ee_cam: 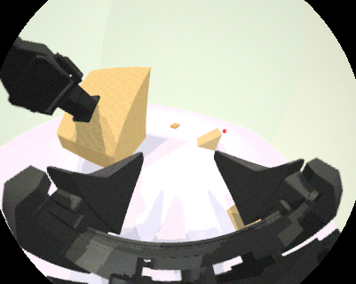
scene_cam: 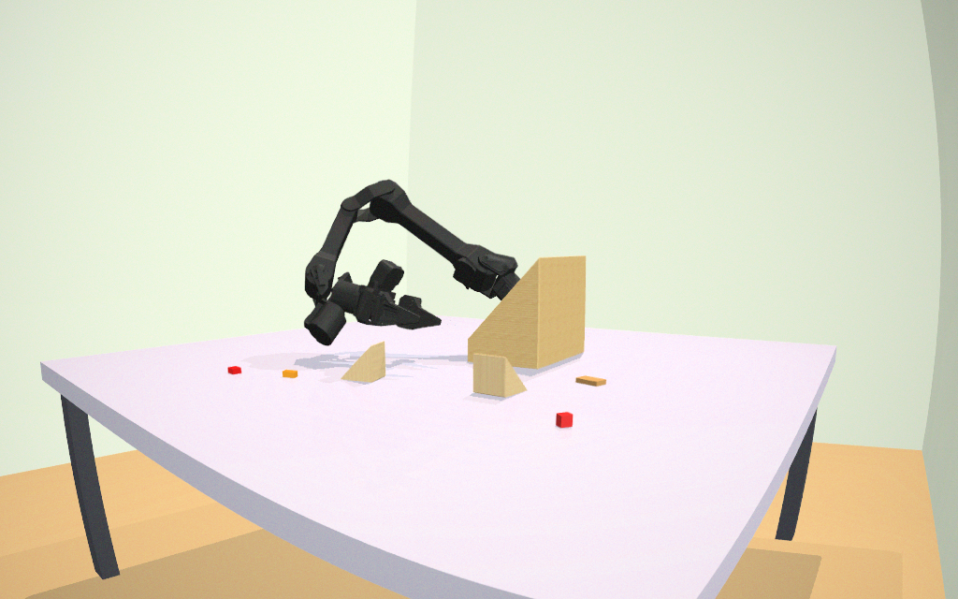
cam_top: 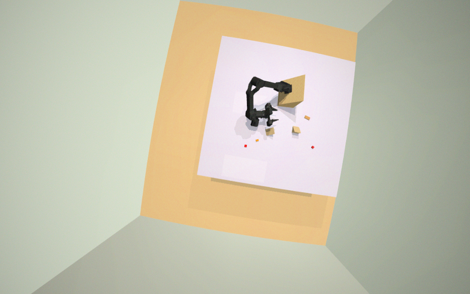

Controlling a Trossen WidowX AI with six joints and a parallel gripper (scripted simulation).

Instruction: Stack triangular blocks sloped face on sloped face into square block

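Two small tan triangular blocks rest apart on the white table (cam_top: 302, 175) (scene_cam: 468, 483). The nearer block (cam_top: 270, 131) (scene_cam: 366, 364) (ee_cam: 239, 216) lies just beside and below my gripper, partly hidden behind the right finger in the wrist view. The farther block (cam_top: 296, 129) (scene_cam: 496, 375) (ee_cam: 209, 138) stands ahead of the fingers with its sloped face up. My gripper (cam_top: 276, 114) (scene_cam: 430, 317) (ee_cam: 178, 155) is open and empty. It hovers a little above the table and touches neither block.
A large tan wedge (cam_top: 292, 91) (scene_cam: 535, 315) (ee_cam: 115, 115) stands by the arm's base. A flat orange piece (cam_top: 307, 117) (scene_cam: 590, 381) (ee_cam: 176, 126), a small orange bit (cam_top: 257, 140) (scene_cam: 289, 373) and two red cubes (cam_top: 312, 147) (scene_cam: 564, 419) (cam_top: 245, 145) (scene_cam: 234, 370) lie around.
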